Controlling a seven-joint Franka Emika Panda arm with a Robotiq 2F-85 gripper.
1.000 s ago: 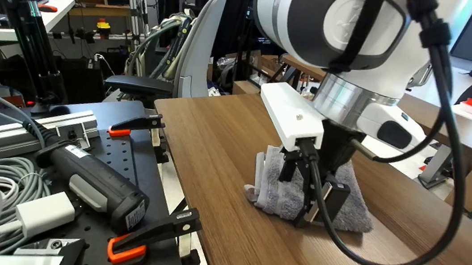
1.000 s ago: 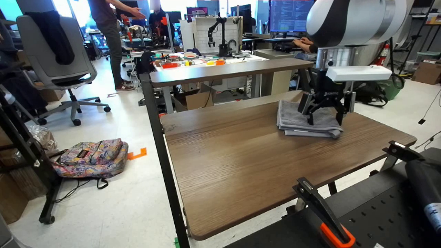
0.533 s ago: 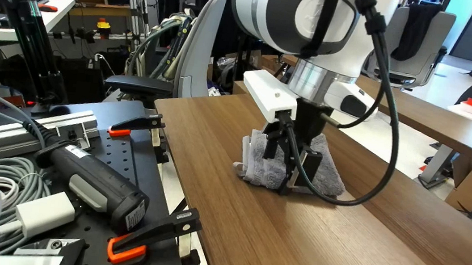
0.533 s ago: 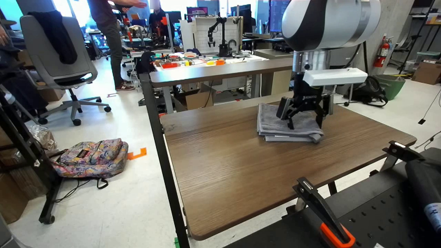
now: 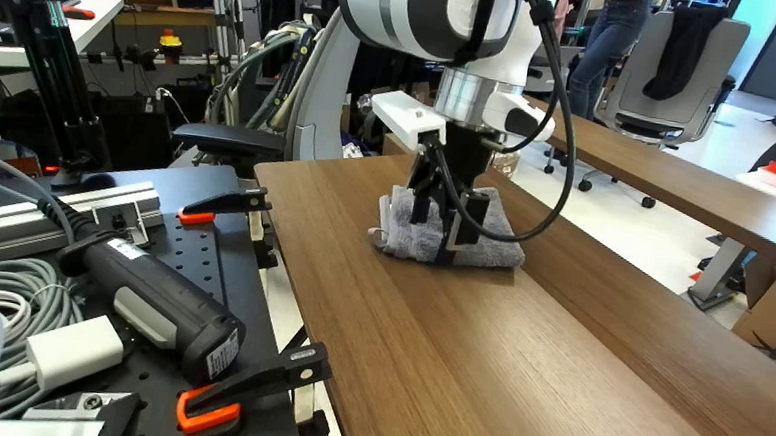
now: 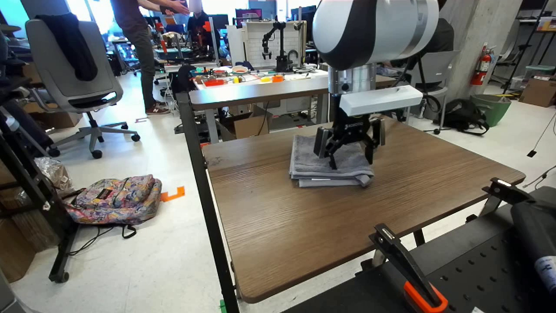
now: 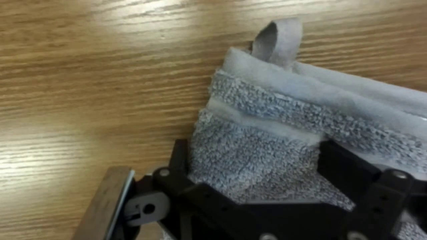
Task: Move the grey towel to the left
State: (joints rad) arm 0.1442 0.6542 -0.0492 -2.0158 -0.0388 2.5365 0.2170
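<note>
The grey towel (image 5: 496, 255) lies folded flat on the wooden table, under my gripper (image 5: 431, 241). In an exterior view the towel (image 6: 310, 158) shows its layered front edge, and the gripper (image 6: 351, 164) points down with its fingers well apart. In the wrist view the towel (image 7: 300, 110) shows a stitched hem and a small loop at its corner. There the gripper (image 7: 252, 145) has one finger just outside the towel's edge, by bare wood. The other finger is down on the towel's top, and its tip seems to press into it. The towel is not pinched between the fingers.
The wooden table (image 5: 560, 387) also shows in an exterior view (image 6: 295, 226). Black clamps with orange handles (image 5: 209, 411) sit along its near edge. A black perforated bench (image 5: 184, 252) beside it holds a handheld tool (image 5: 156, 300), cables and a white adapter. A black post (image 6: 204, 195) stands at one table end.
The gripper and the towel have slid together along the table, leftward in an exterior view and up and left, away from the camera, in an exterior view. The fingers stay apart.
</note>
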